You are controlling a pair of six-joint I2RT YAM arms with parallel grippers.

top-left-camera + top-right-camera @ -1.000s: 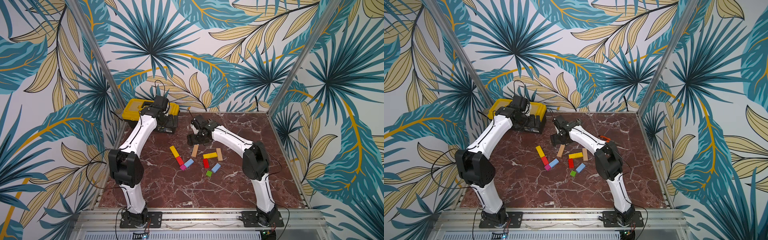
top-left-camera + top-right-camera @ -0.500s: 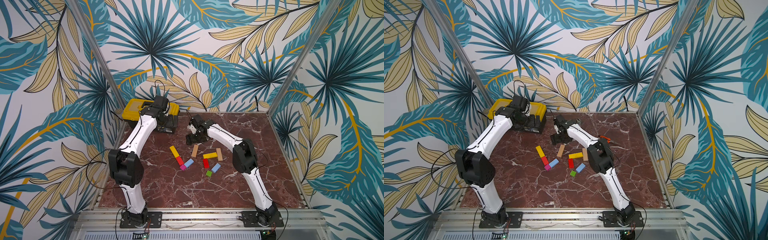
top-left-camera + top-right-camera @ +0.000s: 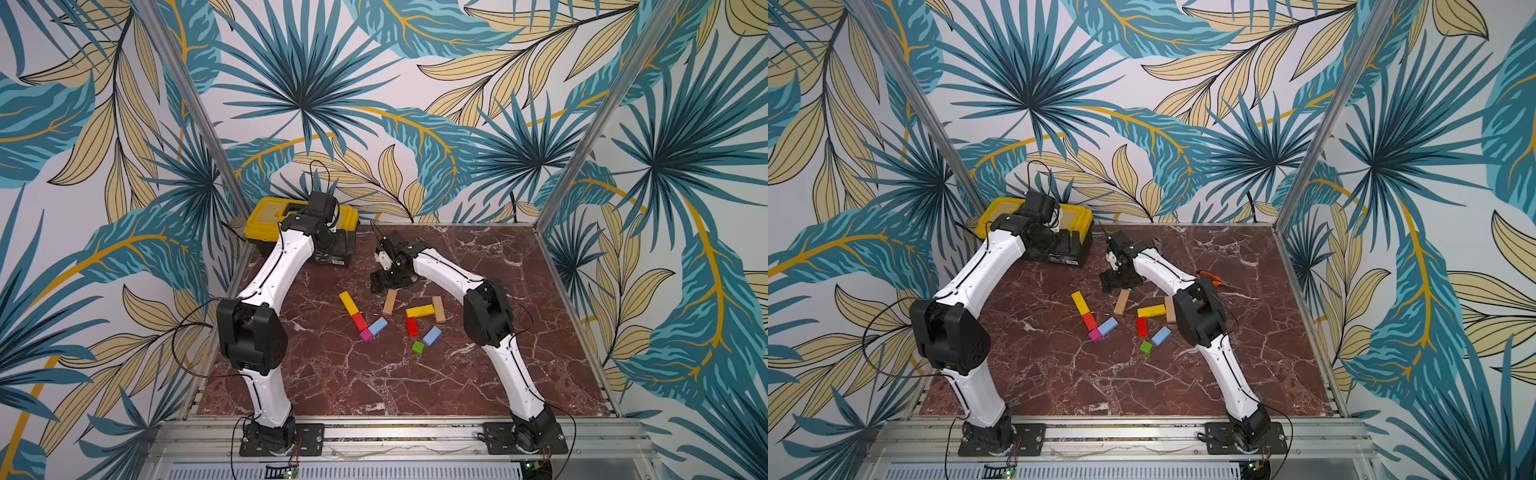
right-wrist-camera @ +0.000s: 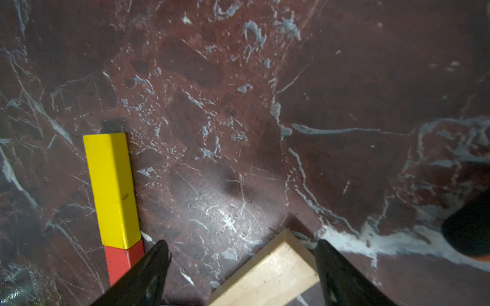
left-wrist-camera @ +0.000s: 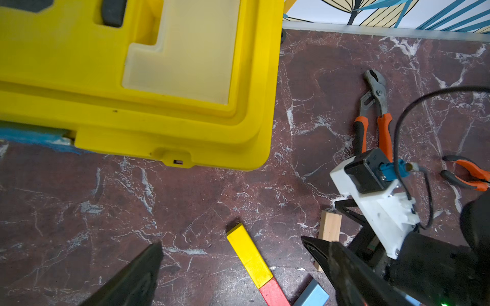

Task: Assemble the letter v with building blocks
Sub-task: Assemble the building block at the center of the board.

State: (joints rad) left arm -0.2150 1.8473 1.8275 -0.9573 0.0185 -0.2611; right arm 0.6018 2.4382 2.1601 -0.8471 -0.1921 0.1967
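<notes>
Letter v (image 3: 366, 335): you find it flat near the middle of the red-brown marble tabletop (image 3: 332, 374), opening toward the back wall.
First stroke: long yellow wooden bar (image 3: 348, 303) end to end with short red wooden block (image 3: 359, 321), meeting the tiny magenta cube (image 3: 1095, 334).
Second stroke: short light-blue wooden block (image 3: 377, 326) beside the cube. The long plain-wood bar (image 3: 390, 301) lies beyond it; you cannot tell whether they touch.
Right gripper (image 4: 241, 243): jaws spread, straddling the plain-wood bar's far end, not clamping it.
Left gripper (image 5: 231, 241): jaws wide apart, gripping nothing, above the tabletop beside the toolbox.
Spare blocks: second yellow bar (image 3: 419, 311), second plain-wood bar (image 3: 438, 309), spare red block (image 3: 411, 326), spare light-blue block (image 3: 432, 335) and tiny green cube (image 3: 418, 346) cluster just beside the figure, on your right arm's side.
Surroundings: yellow-lidded black toolbox (image 3: 270, 216) in the back corner; orange-handled pliers (image 5: 376, 116) on the tabletop.
</notes>
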